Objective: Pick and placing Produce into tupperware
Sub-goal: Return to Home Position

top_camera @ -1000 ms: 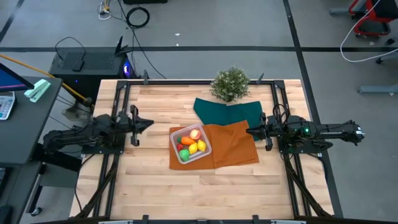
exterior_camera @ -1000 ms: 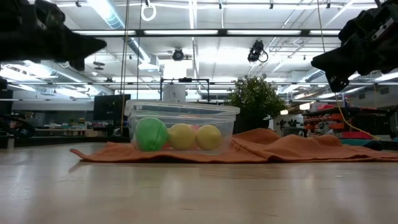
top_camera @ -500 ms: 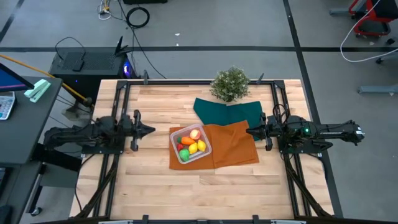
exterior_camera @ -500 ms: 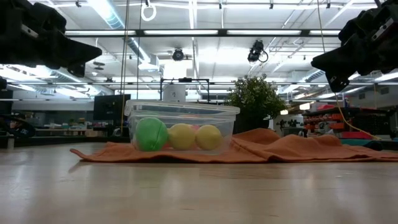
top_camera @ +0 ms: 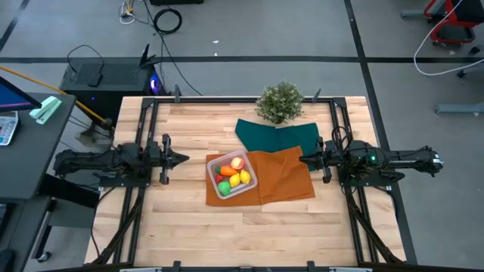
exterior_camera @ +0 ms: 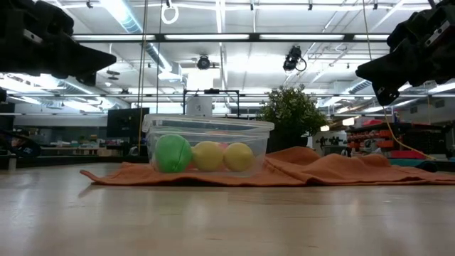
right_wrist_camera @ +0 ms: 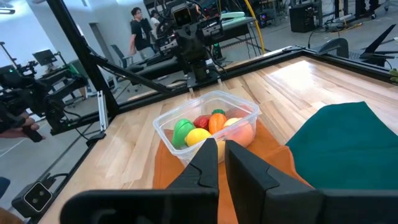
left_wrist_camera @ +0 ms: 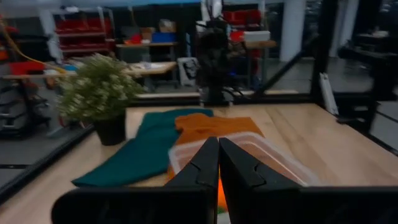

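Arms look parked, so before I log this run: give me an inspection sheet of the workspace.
Surface: pale wooden tabletop, no loose produce seen.
Job's things: clear square plastic tupperware holds orange carrot, two yellow lemons, green ball, peach-red fruit, red piece.
Clutter: orange cloth under tupperware; dark green cloth; bushy potted plant.
End effectors: left end effector, right end effector shut, raised, flanking the tupperware.
Cables: black coil on floor.
Surroundings: person beyond the table.
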